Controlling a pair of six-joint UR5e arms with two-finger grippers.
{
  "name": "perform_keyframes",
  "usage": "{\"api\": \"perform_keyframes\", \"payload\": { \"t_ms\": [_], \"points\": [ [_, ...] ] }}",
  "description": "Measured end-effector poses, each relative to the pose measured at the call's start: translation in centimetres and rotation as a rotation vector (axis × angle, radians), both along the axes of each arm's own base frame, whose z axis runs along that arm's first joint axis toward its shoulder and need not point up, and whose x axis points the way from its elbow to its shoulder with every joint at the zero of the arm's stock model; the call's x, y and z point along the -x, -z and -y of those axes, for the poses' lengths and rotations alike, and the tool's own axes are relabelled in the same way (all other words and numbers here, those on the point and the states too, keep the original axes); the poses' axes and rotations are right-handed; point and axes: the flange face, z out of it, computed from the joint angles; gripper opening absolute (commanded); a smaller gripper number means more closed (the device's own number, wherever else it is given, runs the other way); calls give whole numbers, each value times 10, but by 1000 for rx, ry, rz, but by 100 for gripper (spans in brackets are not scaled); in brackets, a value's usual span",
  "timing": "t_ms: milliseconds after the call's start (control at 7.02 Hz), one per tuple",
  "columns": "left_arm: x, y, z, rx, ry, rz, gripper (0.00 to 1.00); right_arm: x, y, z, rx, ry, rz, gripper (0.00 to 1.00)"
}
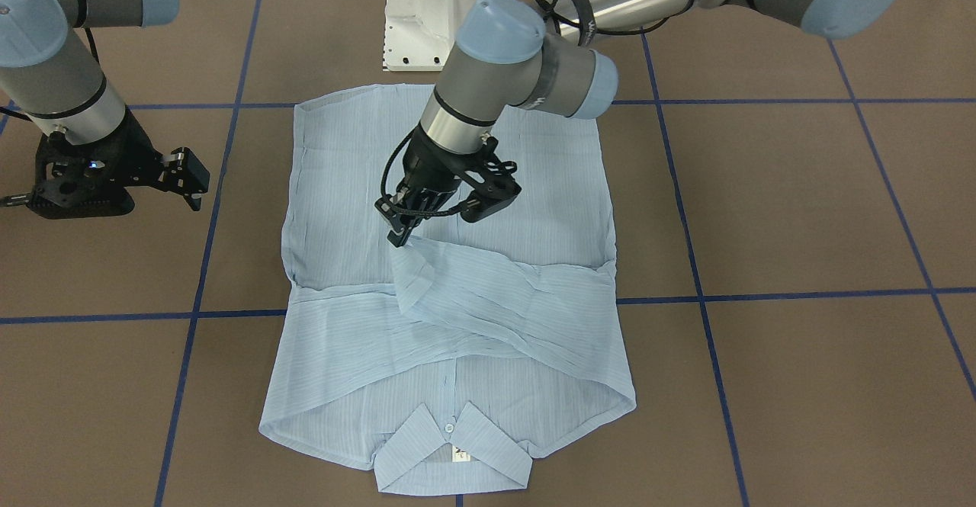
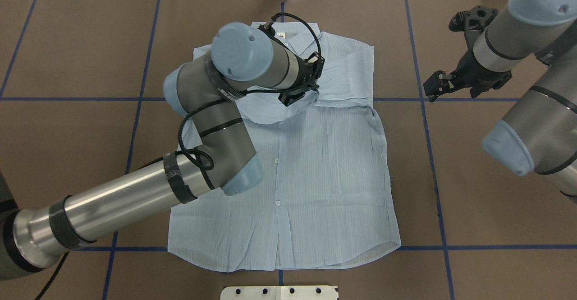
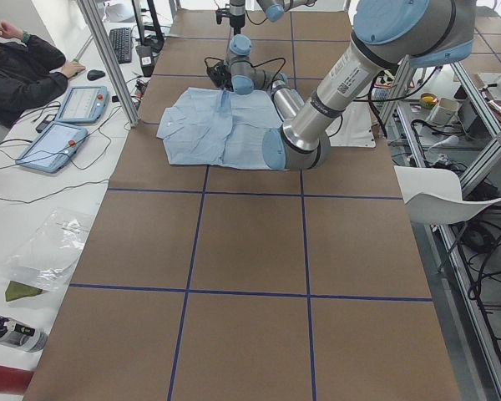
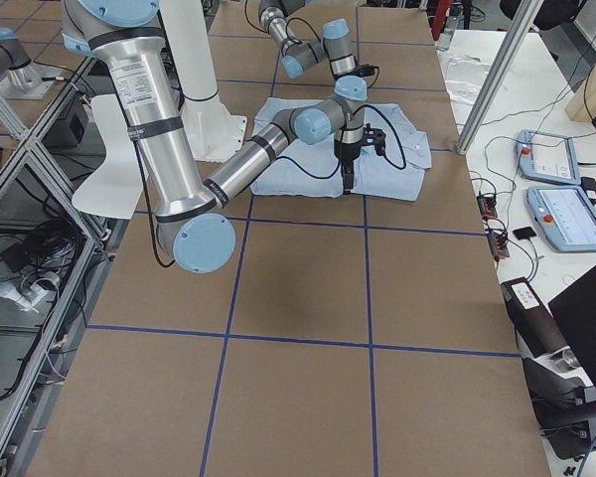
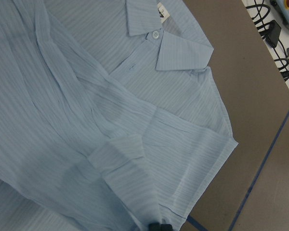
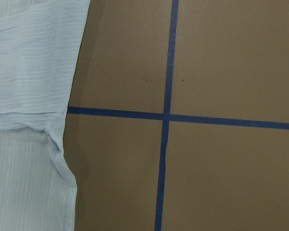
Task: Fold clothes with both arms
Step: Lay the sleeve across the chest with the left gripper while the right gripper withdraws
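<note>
The light-blue striped shirt [image 1: 343,187] [image 2: 324,178] lies flat and buttoned, front up, its collar [image 1: 450,454] on the side far from the robot's base. Both sleeves are folded across the chest. My left gripper [image 1: 399,239] stands over the middle of the shirt, shut on the end of one sleeve [image 1: 427,278], which rises slightly from the cloth. In the left wrist view only the dark fingertips [image 5: 159,226] show, at the bottom edge against the fabric. My right gripper [image 1: 194,187] [image 2: 432,88] hovers open over bare table beside the shirt and holds nothing.
The brown table [image 2: 496,178] carries a grid of blue tape lines [image 6: 166,115]. The white pedestal base [image 1: 427,11] stands just behind the shirt's hem. A person [image 3: 25,67] sits at a side desk with tablets [image 3: 58,142] and cables.
</note>
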Motion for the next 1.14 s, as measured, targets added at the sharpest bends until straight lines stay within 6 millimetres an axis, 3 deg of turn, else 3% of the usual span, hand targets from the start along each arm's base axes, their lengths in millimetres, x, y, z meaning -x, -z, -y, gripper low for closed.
{"api": "perform_keyframes", "payload": {
  "t_ms": [142, 285, 427, 712, 855, 1139],
  "points": [
    [-41, 5, -21, -2, -2, 18, 99, 1, 0, 0, 3, -2, 0, 100],
    [-72, 9, -42, -30, -15, 44, 100, 2, 0, 1, 6, -3, -1, 100],
    [-88, 9, -54, -85, -33, 74, 100, 3, -1, 1, 5, -2, 1, 100],
    [-90, -3, -60, -182, -60, 123, 100, 6, 0, 1, -9, 0, 13, 100],
    [-73, -14, -61, -221, -68, 137, 100, 9, 0, -2, -8, -2, 21, 100],
    [6, -44, -70, -307, -121, 200, 100, 28, 7, -18, 13, -17, 50, 100]
  ]
}}
